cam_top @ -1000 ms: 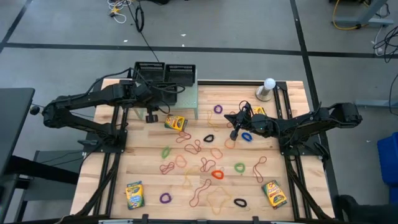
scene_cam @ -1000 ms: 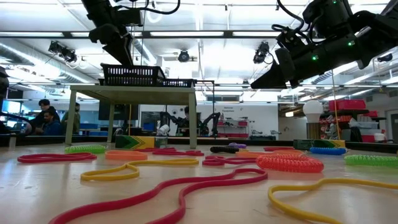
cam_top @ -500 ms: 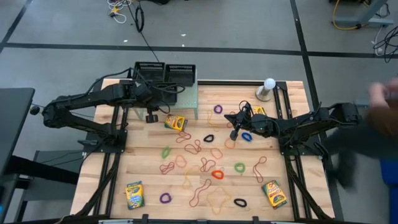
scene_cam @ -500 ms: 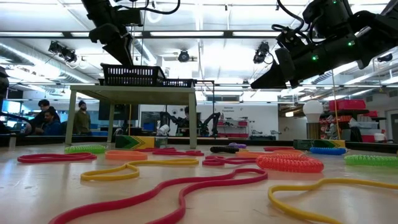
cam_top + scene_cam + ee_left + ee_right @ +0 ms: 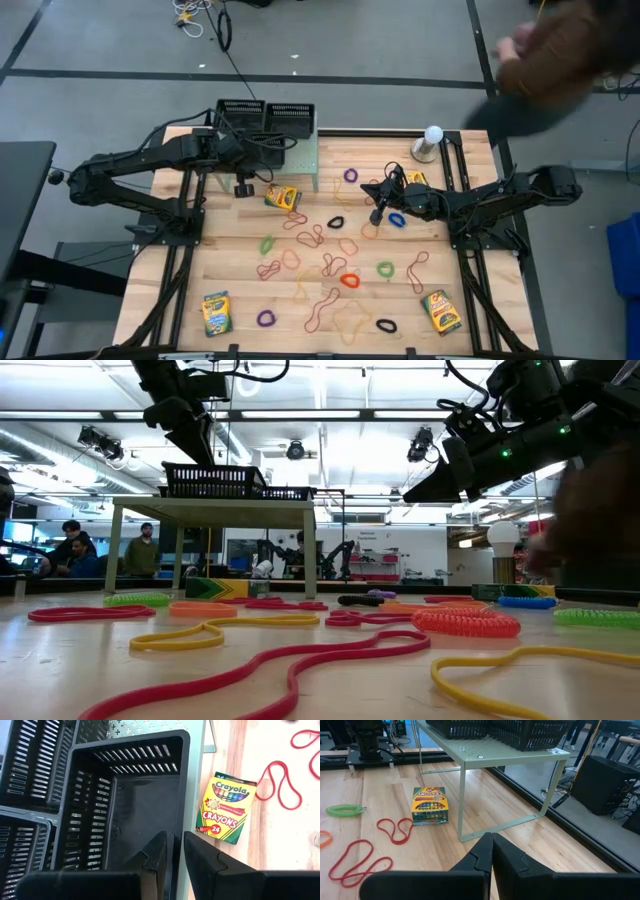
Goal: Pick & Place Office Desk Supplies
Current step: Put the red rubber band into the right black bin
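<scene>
Several rubber-band loops point(image 5: 330, 262) in many colours lie spread over the wooden table, with crayon boxes among them point(image 5: 282, 197) point(image 5: 215, 313) point(image 5: 440, 311). Three black mesh trays point(image 5: 291, 120) stand on a pale green shelf point(image 5: 308, 165) at the far edge. My left gripper point(image 5: 174, 851) is up at the near tray point(image 5: 125, 795), its fingers a narrow gap apart, one over the tray's inside and one outside its near wall. My right gripper point(image 5: 491, 851) hangs shut above the table's right half point(image 5: 378, 208), holding nothing. My left gripper stands astride the tray's near wall point(image 5: 179, 815), slanting down from the table's left. Its own fingers hide the place where they would meet the wall, so I cannot tell whether they touch it.
A white ball-topped grey stand point(image 5: 430, 143) sits at the far right corner, with a fourth crayon box point(image 5: 415, 179) near it. A blurred person point(image 5: 560, 45) is beyond the table's far right corner. There is room under the shelf point(image 5: 510, 785).
Both arms have kept still. A person has moved from beside the table's right edge to beyond its far right corner.
</scene>
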